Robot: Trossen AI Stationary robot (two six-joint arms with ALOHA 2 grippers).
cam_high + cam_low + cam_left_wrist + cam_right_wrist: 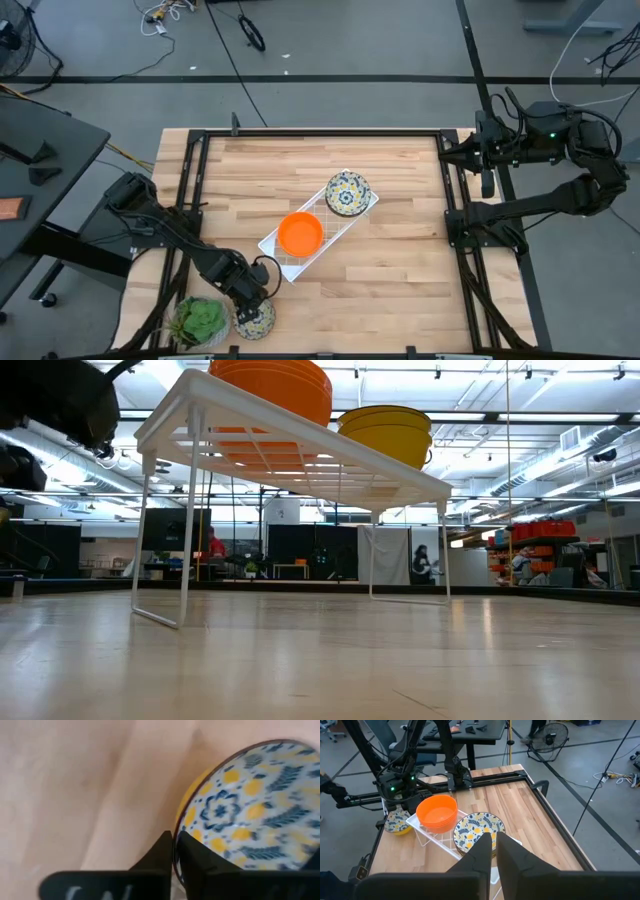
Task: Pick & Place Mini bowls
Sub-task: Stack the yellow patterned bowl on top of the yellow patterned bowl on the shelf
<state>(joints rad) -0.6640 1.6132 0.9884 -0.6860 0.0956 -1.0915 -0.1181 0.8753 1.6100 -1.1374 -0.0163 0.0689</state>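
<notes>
A mini bowl [250,805], white inside with blue-and-yellow flowers and yellow outside, sits on the table near its near-left corner [257,320]. My left gripper [175,842] is shut on its rim. In the middle of the table a white wire rack [322,240] carries a stack of orange mini bowls [300,233] and a stack of patterned mini bowls [347,193]. My right gripper [493,845] hangs raised over the table's far-right corner, shut and holding nothing. My left gripper pinches the patterned bowl's rim [176,827] on the bowl's far-left side, with one finger [197,857] inside the bowl and the other [157,852] outside against the yellow wall. The fingers come steeply from above. The bowl stays upright, its bottom on the table.
A pot of green leafy plant [200,322] stands right beside the held bowl, at the table's near-left corner. The rack stands on thin legs [185,595] with open space beneath. Bare wood lies to the right of and behind the rack.
</notes>
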